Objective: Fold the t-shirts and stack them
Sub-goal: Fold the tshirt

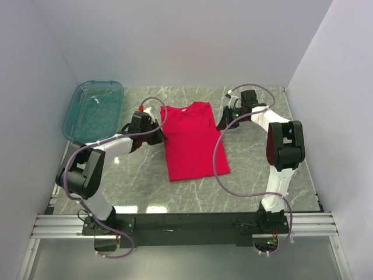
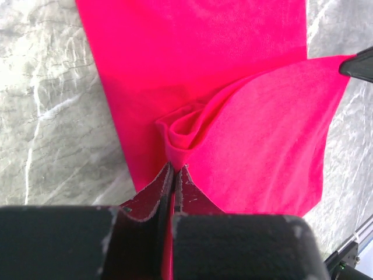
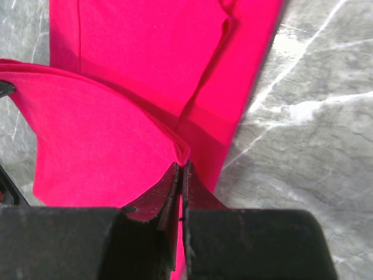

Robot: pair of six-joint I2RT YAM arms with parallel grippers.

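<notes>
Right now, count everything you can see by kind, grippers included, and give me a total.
red t-shirt: 1
teal tub: 1
grippers: 2, the left gripper and the right gripper, each shut on the red t-shirt
Total: 4

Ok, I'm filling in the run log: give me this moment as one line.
stage: mid-fold | left gripper: shut on t-shirt | right gripper: shut on t-shirt | teal tub: far left
</notes>
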